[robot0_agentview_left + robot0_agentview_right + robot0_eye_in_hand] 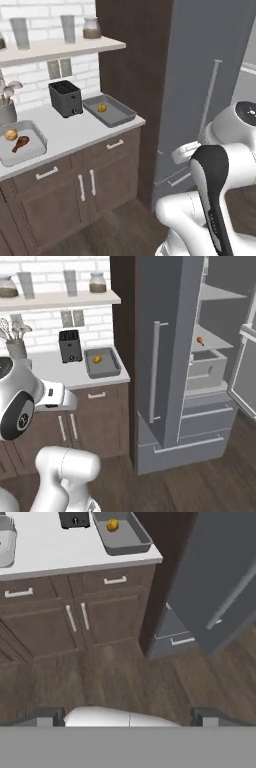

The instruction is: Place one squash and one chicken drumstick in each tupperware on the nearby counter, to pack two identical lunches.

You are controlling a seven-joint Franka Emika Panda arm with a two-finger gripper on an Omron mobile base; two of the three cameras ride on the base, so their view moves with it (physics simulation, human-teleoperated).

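Floorboards sit closest under my gripper point(129, 714), fingers spread full wide w/ nothing between them. On the counter point(65, 132) the left tupperware point(36, 150) already has a squash point(11, 134) and a chicken drumstick point(20, 144), so that lunch looks done. Right tupperware point(120, 116), just beside the toaster point(65, 98), has only its squash point(102, 107). Last drumstick point(200, 340) lies on a shelf in the open fridge point(220, 346). I reckon fetching it is the step in hand: next I'd swing the arm over to that shelf and drop onto its thick end.
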